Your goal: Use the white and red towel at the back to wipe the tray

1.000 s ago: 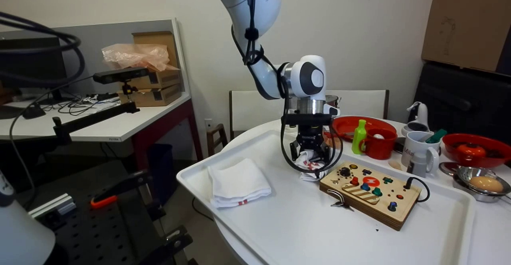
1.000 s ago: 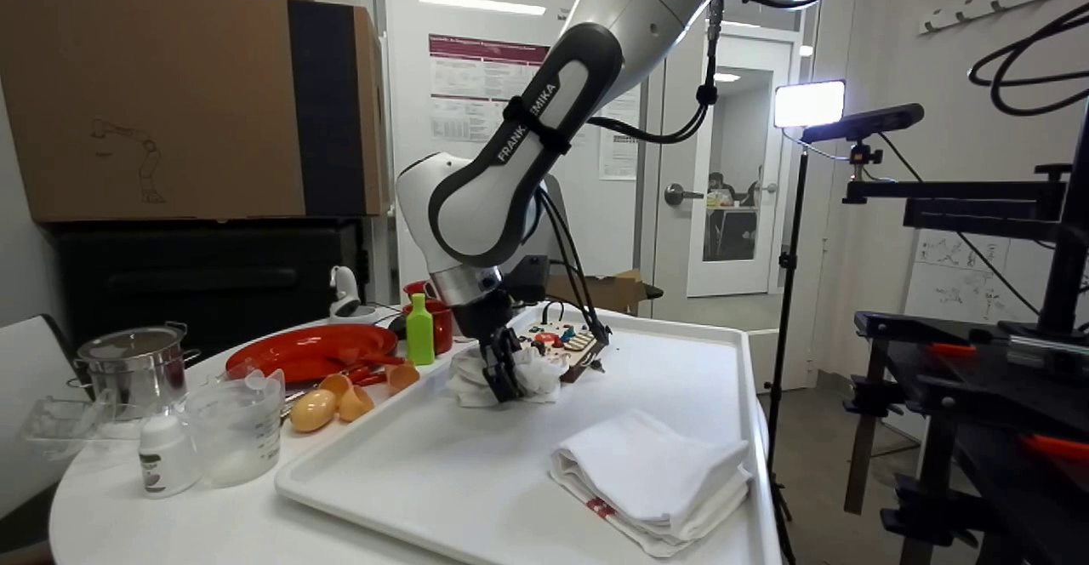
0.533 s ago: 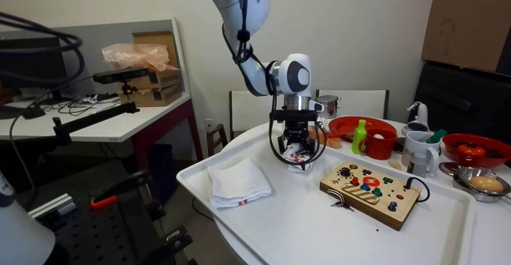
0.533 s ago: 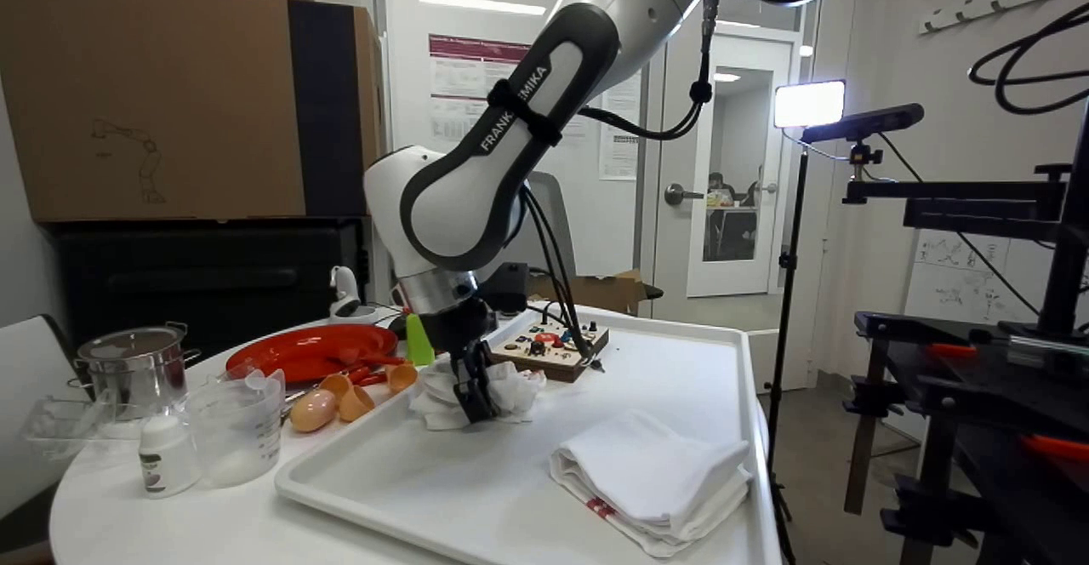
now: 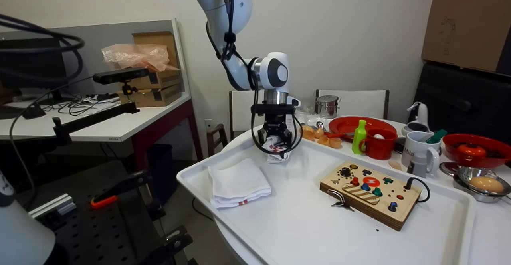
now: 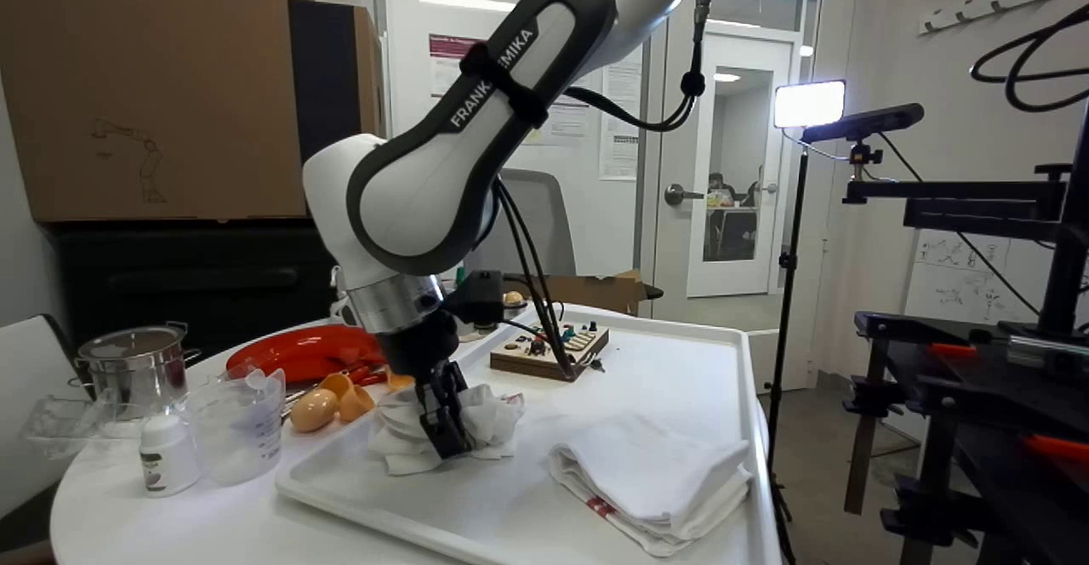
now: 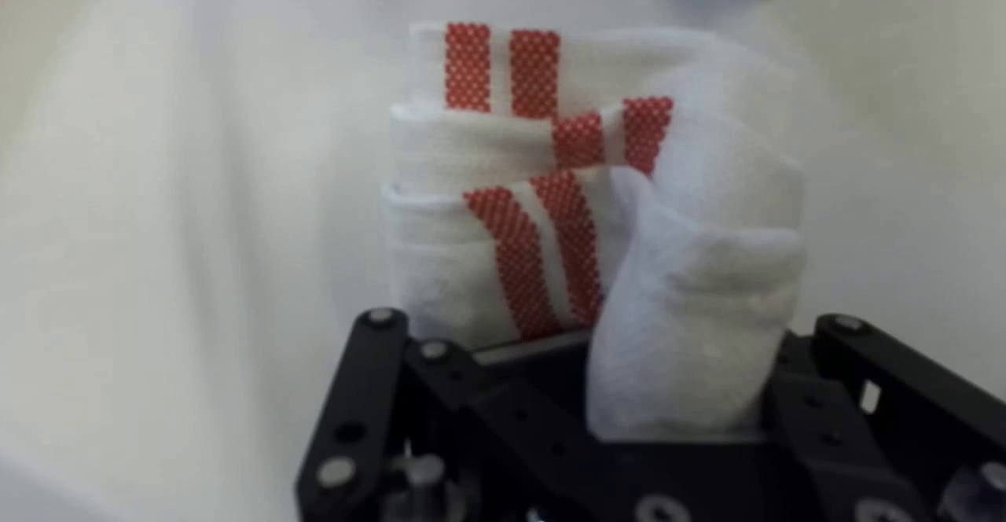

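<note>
My gripper (image 5: 275, 145) points down at the far side of the white tray (image 5: 303, 217) and is shut on a bunched white and red towel (image 5: 277, 159). In an exterior view the towel (image 6: 495, 422) spreads around the fingers and lies on the tray floor, close to the tray's rim. In the wrist view the towel (image 7: 695, 333) stands folded between the fingers, with red stripes facing the camera; the fingertips are hidden by it. A second, folded white towel with a red stripe (image 5: 239, 183) lies flat on the tray, apart from the gripper.
A wooden control box (image 5: 371, 193) with knobs and a cable sits on the tray, with small keys (image 5: 341, 203) beside it. Beyond the rim stand eggs and shells (image 6: 315, 409), a red plate (image 5: 361, 125), a green bottle (image 5: 359, 137), a red mug (image 5: 379, 143) and a measuring cup (image 6: 234, 429).
My gripper has slid the bunched towel along the tray, away from the wooden control box and toward the end with the folded towel. The grip stays shut; the other things have not moved.
</note>
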